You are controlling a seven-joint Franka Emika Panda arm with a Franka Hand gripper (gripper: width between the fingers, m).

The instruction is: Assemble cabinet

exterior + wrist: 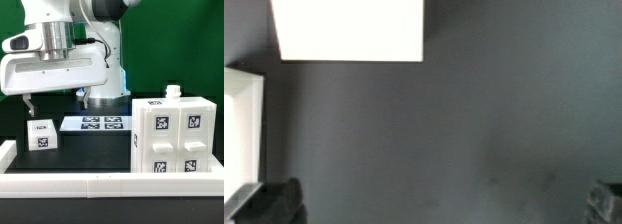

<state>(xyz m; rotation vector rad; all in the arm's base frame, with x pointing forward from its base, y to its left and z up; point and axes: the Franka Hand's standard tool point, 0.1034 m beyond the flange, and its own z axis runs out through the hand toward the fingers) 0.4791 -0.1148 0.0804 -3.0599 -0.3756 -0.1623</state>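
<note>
Hanging over the dark table [90,150] on the exterior view's left, the arm's broad white hand carries the gripper [55,98] with its two dark fingers [30,103] pointing down and set well apart. The claw is released and grips no part. Just below it, farther from the camera, stands a small white block [42,135], upright, its code tag facing the camera and apart from the fingers. Behind that block the marker board [97,124] lies flat, in front of the robot base [105,95]. On the exterior view's right stands the cabinet shell [175,140], large and white, with several tags on its front face and a small white knob [172,92] on its top. It is well apart from the gripper, with the marker board and bare table lying between them. A long white rail [100,183] runs along the near edge of the table and turns up its left side, close beside the small block.

From the wrist view, both fingertips show at the edges of the picture, spread wide with only dark table surface between them. The small white block appears as a plain white face beyond the fingertips, touching neither. The rail runs along one side, close to one fingertip [269,205].
</note>
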